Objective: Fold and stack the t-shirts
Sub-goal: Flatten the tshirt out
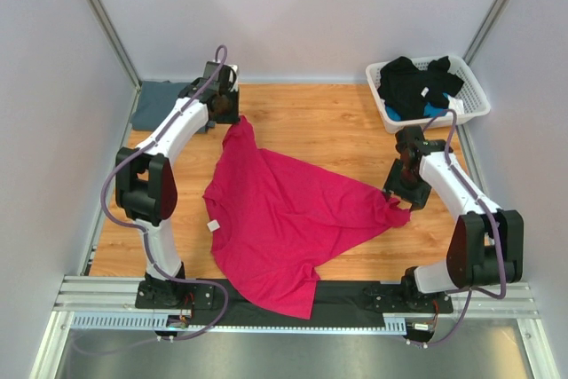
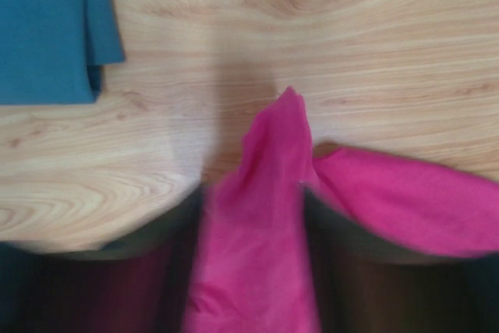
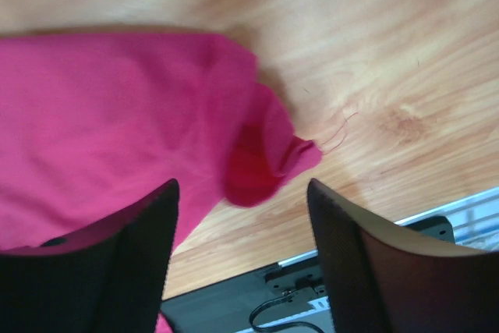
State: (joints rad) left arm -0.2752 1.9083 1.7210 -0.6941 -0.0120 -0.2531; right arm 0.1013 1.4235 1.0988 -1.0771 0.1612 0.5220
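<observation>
Shirt on wooden table; whitish walls.

Wooden table carrying two t-shirts and a basket.
A magenta-pink t-shirt lies loosely spread and creased across the middle, its lower part reaching past the near edge. A folded blue-grey t-shirt lies flat in the far left corner. A white plastic lattice basket stands in the far right corner with dark clothes heaped in it.
</observation>
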